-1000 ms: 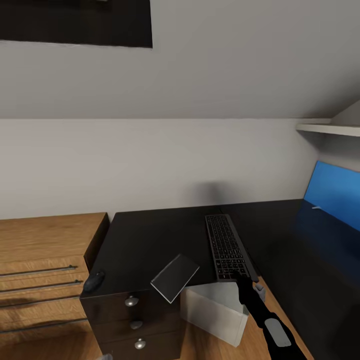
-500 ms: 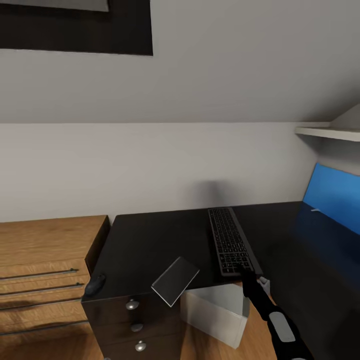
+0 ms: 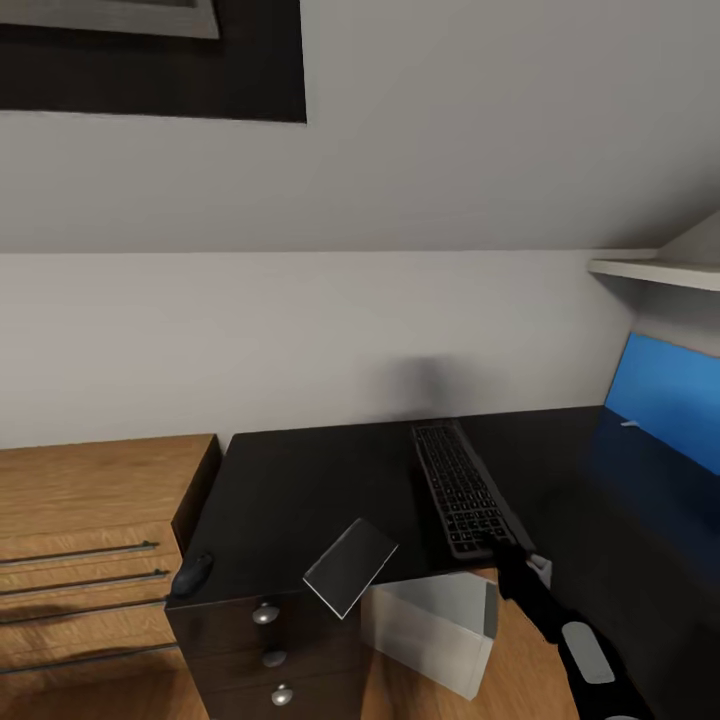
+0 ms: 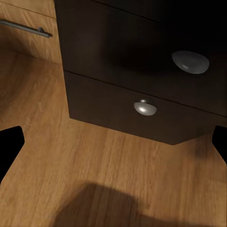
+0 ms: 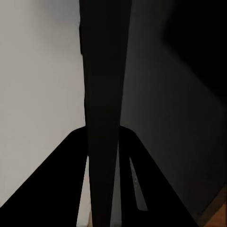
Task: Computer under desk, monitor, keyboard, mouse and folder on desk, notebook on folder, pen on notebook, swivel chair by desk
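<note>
1. Keyboard [image 3: 460,488] is held up above the black worktop [image 3: 300,490]. Its long axis runs front to back, from the near worktop edge toward the wall, tilted slightly.
2. Right gripper [image 3: 503,548] sits at the keyboard's near short end, right at the worktop's front lip. In the right wrist view a long dark slab [image 5: 105,113] runs straight out from between the jaws, so I read the jaws as pinched on that end of the keyboard, edge-on.
3. Key relation: the whole keyboard lies ahead of the jaws, along the reach direction. Any slide or swing pivots about that near end; the far end is unsupported by the grip.
4. Right arm is the near one. Left gripper [image 4: 113,142] hangs low, facing the dark drawers [image 4: 137,80] and the wood floor [image 4: 61,156]; its jaws are spread wide, nothing between them.
5. Mouse [image 3: 190,574] sits at the worktop's front-left corner, well apart from the keyboard.
6. Notebook [image 3: 350,566] overhangs the front edge between mouse and keyboard, tilted.
7. Computer [image 3: 430,630] stands on the floor under the worktop, just below the gripped end.
8. Risk, my call: a short-end pinch on a long flat thing gives poor torque control, so it may yaw or slip.
</note>
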Motion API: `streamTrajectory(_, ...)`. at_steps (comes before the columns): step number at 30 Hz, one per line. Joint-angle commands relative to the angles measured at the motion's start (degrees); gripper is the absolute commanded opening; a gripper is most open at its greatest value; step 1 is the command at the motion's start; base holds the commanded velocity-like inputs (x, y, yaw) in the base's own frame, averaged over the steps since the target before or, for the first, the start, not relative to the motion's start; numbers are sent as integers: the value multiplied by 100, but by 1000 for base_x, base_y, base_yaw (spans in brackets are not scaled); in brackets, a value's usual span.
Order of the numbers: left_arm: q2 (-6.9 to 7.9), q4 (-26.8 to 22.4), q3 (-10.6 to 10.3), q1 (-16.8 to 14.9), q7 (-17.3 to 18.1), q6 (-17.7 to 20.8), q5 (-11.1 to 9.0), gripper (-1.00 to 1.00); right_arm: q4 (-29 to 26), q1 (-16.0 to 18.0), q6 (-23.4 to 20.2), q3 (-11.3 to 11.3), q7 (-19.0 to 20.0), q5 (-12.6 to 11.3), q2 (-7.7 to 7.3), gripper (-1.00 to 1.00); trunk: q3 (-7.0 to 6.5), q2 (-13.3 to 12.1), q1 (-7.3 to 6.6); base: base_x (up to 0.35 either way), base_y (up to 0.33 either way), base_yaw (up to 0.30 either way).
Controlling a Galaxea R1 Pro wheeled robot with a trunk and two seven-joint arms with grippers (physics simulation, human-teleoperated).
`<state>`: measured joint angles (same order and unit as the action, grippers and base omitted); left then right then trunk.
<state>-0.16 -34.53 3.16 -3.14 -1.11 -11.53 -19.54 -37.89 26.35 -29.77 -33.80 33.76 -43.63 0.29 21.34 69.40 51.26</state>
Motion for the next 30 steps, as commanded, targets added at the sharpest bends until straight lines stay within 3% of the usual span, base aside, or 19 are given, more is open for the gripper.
streamTrajectory(1,-2,3,0,-3,-4,-33,-40,100,1,6,-175,-12,0,-34,-67,-100,6,4,0,0,0,0)
streamTrajectory(5,-2,6,0,-3,-4,-59,-41,100,5,7,-428,26,-7,-5,-264,-100,6,4,0,0,0,0)
streamTrajectory(8,-3,7,0,-3,-3,-66,-41,100,4,6,-488,35,26,-1,-325,-100,6,4,0,0,0,0)
streamTrajectory(30,-2,8,0,-3,-3,-76,-41,100,41,6,-486,40,120,13,-352,-100,6,4,0,0,0,0)
